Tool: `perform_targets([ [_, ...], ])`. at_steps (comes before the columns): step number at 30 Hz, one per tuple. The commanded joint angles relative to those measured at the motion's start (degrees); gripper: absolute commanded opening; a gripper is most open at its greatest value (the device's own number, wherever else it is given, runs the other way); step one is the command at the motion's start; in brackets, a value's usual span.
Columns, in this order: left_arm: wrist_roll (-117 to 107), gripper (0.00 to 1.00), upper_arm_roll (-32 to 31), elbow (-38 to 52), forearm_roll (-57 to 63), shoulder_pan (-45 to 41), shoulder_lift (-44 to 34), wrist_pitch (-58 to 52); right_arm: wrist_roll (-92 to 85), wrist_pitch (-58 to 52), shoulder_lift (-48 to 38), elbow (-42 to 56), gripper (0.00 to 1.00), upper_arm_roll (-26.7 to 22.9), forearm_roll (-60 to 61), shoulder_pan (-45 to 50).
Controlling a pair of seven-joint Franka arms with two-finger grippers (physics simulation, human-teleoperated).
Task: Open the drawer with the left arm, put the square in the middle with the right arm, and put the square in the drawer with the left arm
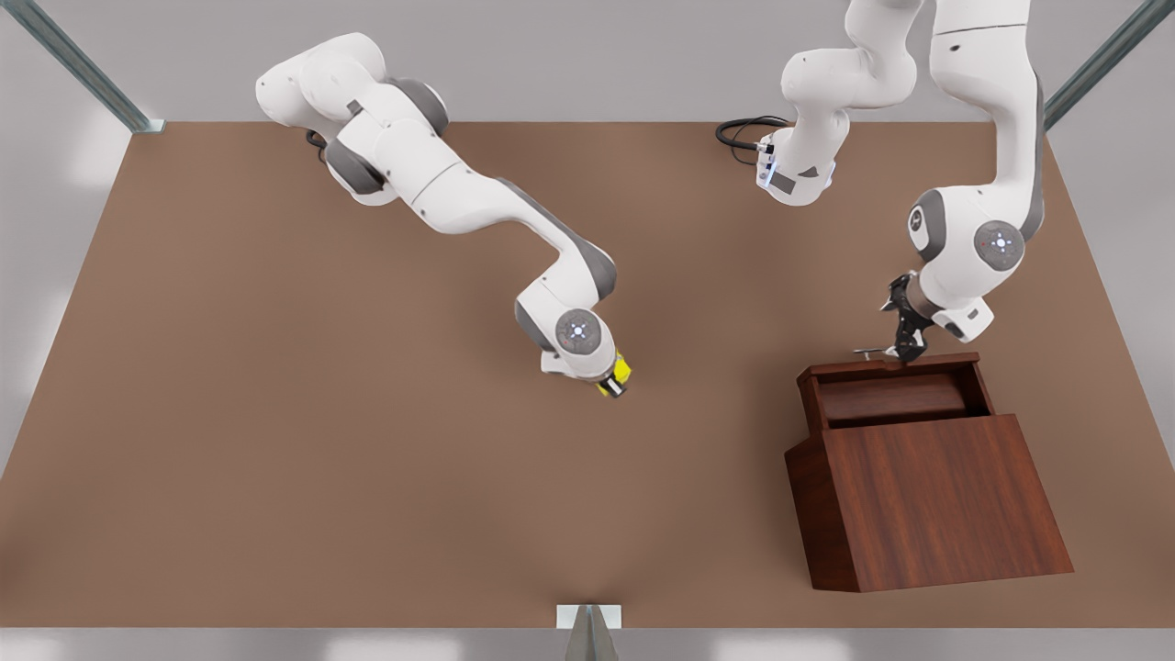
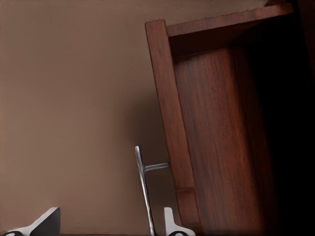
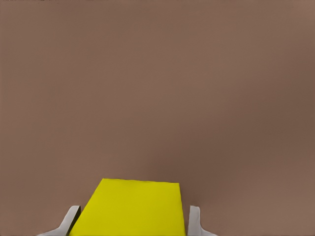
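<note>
Drawer: we see the drawer (image 1: pixel 889 397) of dark reddish-brown wood pulled out of the top of its slanted cabinet at the front view's right, its shallow tray open upward; its silver bar handle (image 2: pixel 143 189) stands off the front panel on a short post.

Square: we see the square (image 1: pixel 619 372), a bright yellow cube, near the table's centre in the front view, just above the brown tabletop (image 1: pixel 275 413).

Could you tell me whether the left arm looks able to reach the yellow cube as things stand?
Probably not yet: the cube sits between the right hand's fingers near the table's middle, while the left hand is open at the drawer's handle.
</note>
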Motion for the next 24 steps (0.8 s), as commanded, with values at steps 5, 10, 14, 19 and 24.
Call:
perform_targets([
  [5, -9.3, 1.0, -4.6, 9.7, -3.8, -1.6, -0.8, -10.6, -6.8, -0.3, 0.0, -1.7, 0.48, -0.3, -0.1, -0.5],
  [10, 40.0, 1.0, -13.2, 45.4, -3.1, -1.6, 14.5, -39.7, -8.2, -0.3, -0.5, -2.1, 1.0, -0.3, -0.1, -1.0],
  [14, 72.3, 1.0, -12.5, 45.5, -0.8, -1.6, 14.6, -41.1, -8.8, -0.2, -0.6, -2.2, 1.0, -0.3, -0.1, -1.6],
  [19, 70.8, 1.0, -12.7, 45.1, -0.9, -3.0, 12.9, -41.8, -10.9, -1.2, -3.6, -2.1, 1.0, -0.1, 0.1, -4.6],
  [24, 70.6, 1.0, -15.2, 45.9, -0.9, -16.0, 16.0, -34.3, -54.0, -18.3, -23.3, -8.5, 1.0, 0.2, 1.3, -32.2],
])
